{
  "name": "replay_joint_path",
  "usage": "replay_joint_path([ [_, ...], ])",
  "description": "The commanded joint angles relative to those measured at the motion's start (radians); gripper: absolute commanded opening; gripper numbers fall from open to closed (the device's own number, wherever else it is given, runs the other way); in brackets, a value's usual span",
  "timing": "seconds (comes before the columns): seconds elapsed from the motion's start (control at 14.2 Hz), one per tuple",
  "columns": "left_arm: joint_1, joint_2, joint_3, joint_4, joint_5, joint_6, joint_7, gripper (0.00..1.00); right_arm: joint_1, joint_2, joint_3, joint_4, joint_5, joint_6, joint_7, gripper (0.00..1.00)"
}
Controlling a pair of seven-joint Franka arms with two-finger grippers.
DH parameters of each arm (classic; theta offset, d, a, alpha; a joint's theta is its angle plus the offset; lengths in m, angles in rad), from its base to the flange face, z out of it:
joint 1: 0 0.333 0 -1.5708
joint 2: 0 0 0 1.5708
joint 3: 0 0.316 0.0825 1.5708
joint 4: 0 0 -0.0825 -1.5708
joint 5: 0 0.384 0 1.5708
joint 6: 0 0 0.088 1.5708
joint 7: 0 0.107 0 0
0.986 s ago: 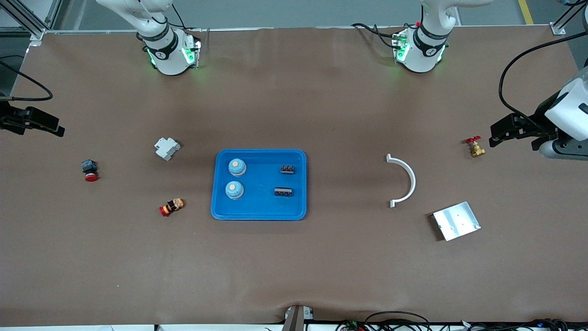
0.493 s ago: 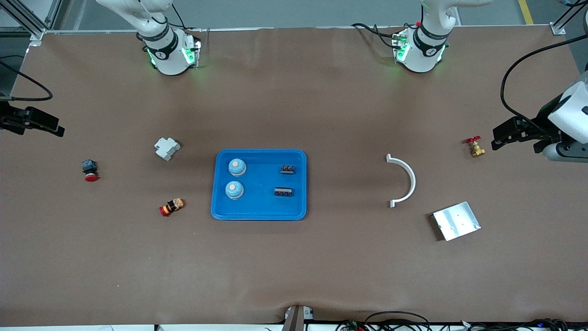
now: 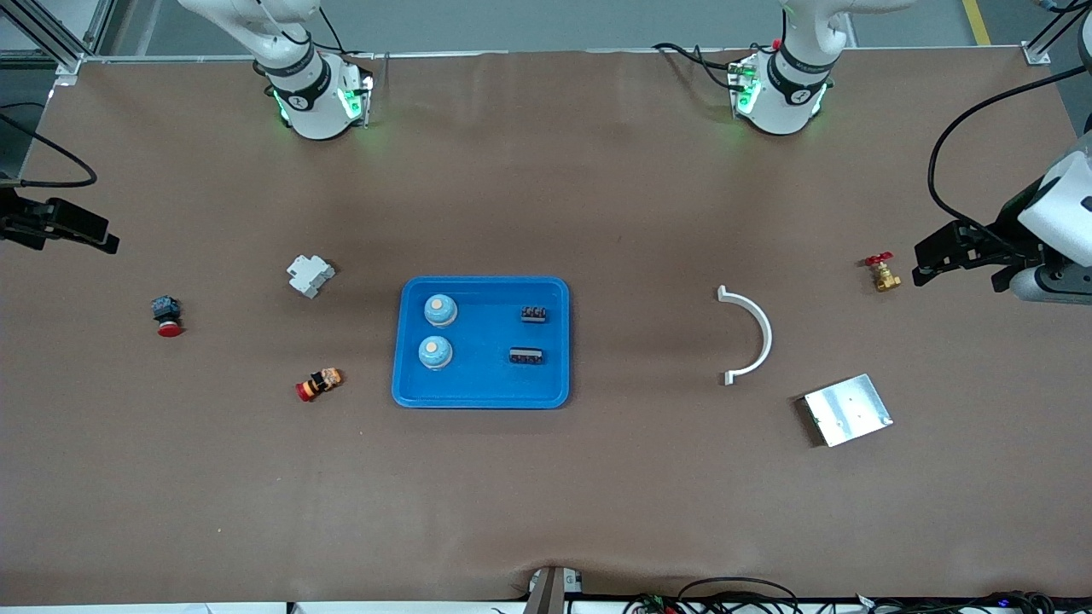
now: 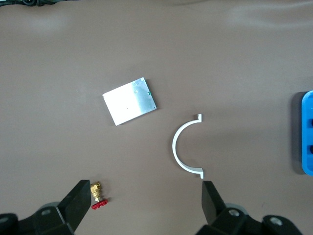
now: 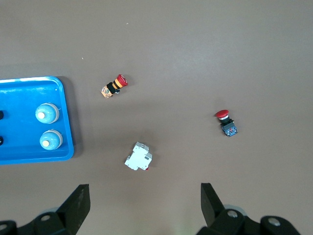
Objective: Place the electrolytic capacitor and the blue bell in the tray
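The left gripper [image 3: 923,264], jaws wide open, drifted slightly toward the near edge of the table in the front view, still near the brass valve [image 3: 882,274], then slowed to almost a halt.

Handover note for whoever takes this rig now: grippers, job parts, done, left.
Left gripper: open, holding nothing, up over the left arm's end of the table near the brass valve.
Right gripper: open, holding nothing, up over the right arm's end.
Blue tray: mid-table, holding two blue bells and two small black capacitors.
Done: all four parts sit in the tray.
Left: nothing visible; the other parts lie outside.
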Motion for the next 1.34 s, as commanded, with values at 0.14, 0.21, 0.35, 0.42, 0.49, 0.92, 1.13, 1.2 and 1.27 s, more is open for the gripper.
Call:
replay_joint_path([
  [0.14, 0.004, -0.018, -0.004, -0.026, 0.021, 0.017, 0.025, 1.00, -0.006, 0.002, 0.004, 0.007, 0.007, -0.007, 0.014, 1.00],
  [0.21, -0.001, -0.015, -0.004, -0.025, 0.024, 0.018, 0.025, 1.00, -0.009, 0.002, 0.004, 0.007, 0.007, -0.005, 0.013, 1.00],
  [0.35, -0.004, -0.012, -0.004, -0.022, 0.025, 0.023, 0.022, 1.00, -0.006, 0.002, 0.004, 0.007, 0.007, -0.008, 0.013, 1.00],
  [0.42, -0.002, -0.012, -0.004, -0.022, 0.025, 0.023, 0.022, 1.00, -0.008, 0.002, 0.004, 0.007, 0.007, -0.008, 0.013, 1.00],
  [0.49, -0.002, -0.012, -0.004, -0.020, 0.025, 0.023, 0.022, 1.00, -0.008, 0.002, 0.004, 0.005, 0.007, -0.007, 0.014, 1.00],
  [0.92, -0.008, -0.009, -0.006, -0.022, 0.047, 0.023, 0.024, 1.00, -0.008, 0.002, 0.004, 0.007, 0.007, -0.007, 0.013, 1.00],
  [1.13, -0.008, -0.009, -0.007, -0.023, 0.047, 0.024, 0.024, 1.00, -0.008, 0.002, 0.004, 0.007, 0.009, -0.007, 0.014, 1.00],
  [1.2, -0.008, -0.007, -0.007, -0.023, 0.047, 0.027, 0.024, 1.00, -0.008, 0.002, 0.004, 0.007, 0.007, -0.007, 0.013, 1.00],
  [1.27, -0.008, -0.004, -0.007, -0.023, 0.047, 0.031, 0.024, 1.00, -0.008, 0.002, 0.004, 0.007, 0.009, -0.007, 0.013, 1.00],
])
